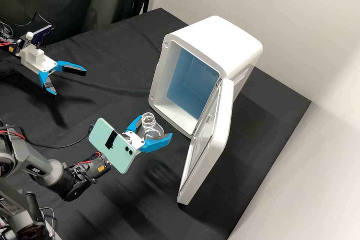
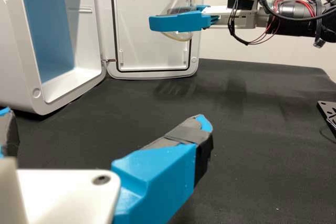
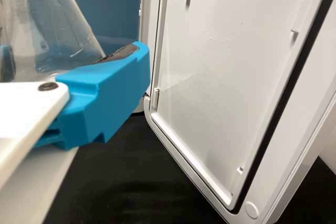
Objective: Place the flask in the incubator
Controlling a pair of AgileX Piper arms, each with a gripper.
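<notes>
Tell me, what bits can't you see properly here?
- The flask bottom: high view, partly hidden by the right gripper's fingers.
- The flask mouth: right wrist view, cut off by the edge.
- The incubator back: high view, faces away.
- The left gripper's second finger: left wrist view, mostly cut off at the edge.

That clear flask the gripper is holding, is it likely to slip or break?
The flask looks like smooth clear glass, so probably fragile and slippery in the right gripper. It appears empty, so likely light. Its sloped walls might let it slide down between the fingers.
</notes>
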